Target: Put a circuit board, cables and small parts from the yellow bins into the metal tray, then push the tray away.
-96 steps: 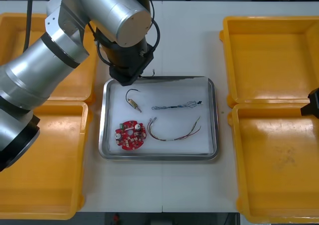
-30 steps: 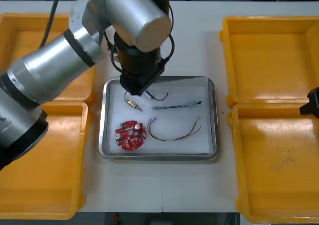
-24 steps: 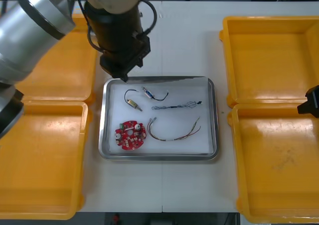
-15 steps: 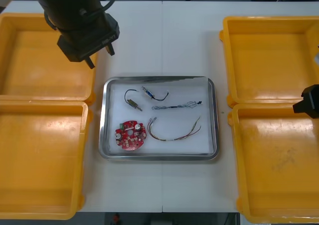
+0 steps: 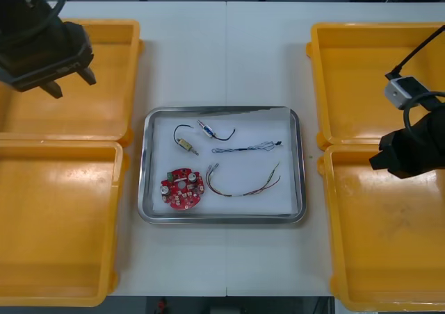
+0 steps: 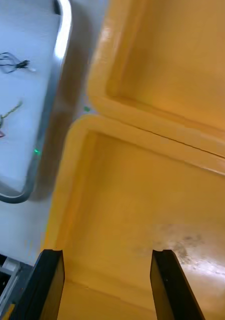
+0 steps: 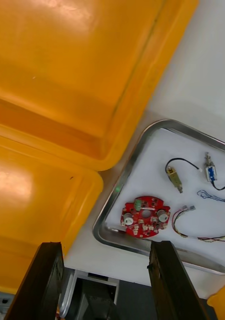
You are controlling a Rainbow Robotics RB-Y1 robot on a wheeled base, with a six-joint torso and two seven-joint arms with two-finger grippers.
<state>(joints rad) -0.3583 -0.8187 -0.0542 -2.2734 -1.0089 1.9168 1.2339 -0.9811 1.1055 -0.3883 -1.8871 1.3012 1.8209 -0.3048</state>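
Observation:
The metal tray (image 5: 221,219), white inside, lies mid-table. In it are a round red circuit board (image 5: 182,187), a red and yellow cable (image 5: 243,183), a twisted blue and white cable (image 5: 247,147) and two small metal parts (image 5: 185,143) (image 5: 206,128) with black wires. My left gripper (image 5: 69,83) hangs open over the far left yellow bin (image 5: 104,119), holding nothing. In the left wrist view its fingers (image 7: 48,280) stand wide apart, with the tray rim (image 7: 108,231) and the board (image 7: 145,223) beyond them. My right gripper (image 5: 400,161) (image 6: 110,260) is open and empty over the near right bin (image 6: 142,200).
Yellow bins flank the tray: near left (image 5: 55,224), far right (image 5: 379,78) and near right (image 5: 386,244); what I see of their floors is bare. White table stretches beyond the tray's far rim (image 5: 222,57) and before its near rim.
My left arm pulled back from over the tray to the far left bin, leaving a second small part in the tray. My right arm came inward from the right edge.

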